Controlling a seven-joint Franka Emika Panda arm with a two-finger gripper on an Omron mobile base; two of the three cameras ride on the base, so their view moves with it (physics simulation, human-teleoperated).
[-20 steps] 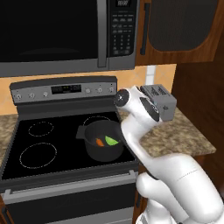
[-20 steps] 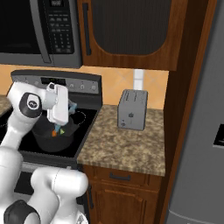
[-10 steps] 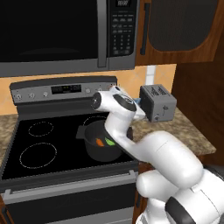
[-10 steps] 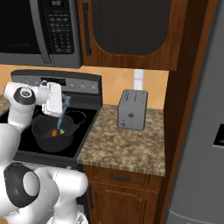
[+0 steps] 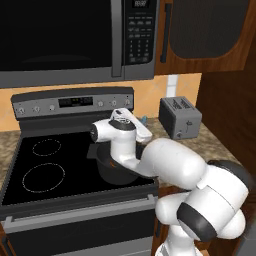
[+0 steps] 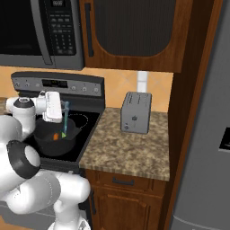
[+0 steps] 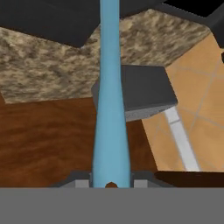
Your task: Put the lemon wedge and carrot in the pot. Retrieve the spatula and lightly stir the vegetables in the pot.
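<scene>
The dark pot [image 6: 49, 144] sits on the right side of the stove, and my arm covers most of the pot [image 5: 114, 175] in the left base view. Inside it lie the orange carrot [image 6: 55, 137] and the yellow-green lemon wedge [image 6: 63, 134], side by side. My gripper [image 6: 62, 109] hovers over the pot's far rim, shut on the blue-teal spatula [image 6: 65, 120], whose lower end reaches down into the pot by the vegetables. In the hand view the spatula [image 7: 109, 109] runs straight up from between the finger tips of the gripper [image 7: 110, 181].
A silver toaster [image 6: 136, 112] stands on the granite counter [image 6: 130, 148] right of the stove. The black cooktop [image 5: 45, 165] has free burners to the left. A microwave [image 5: 60, 40] hangs above, and a fridge [image 6: 202, 134] closes off the far right.
My arm has swung left, and it now bends across the front of the pot. The hand has stayed over the pot, still holding the spatula.
</scene>
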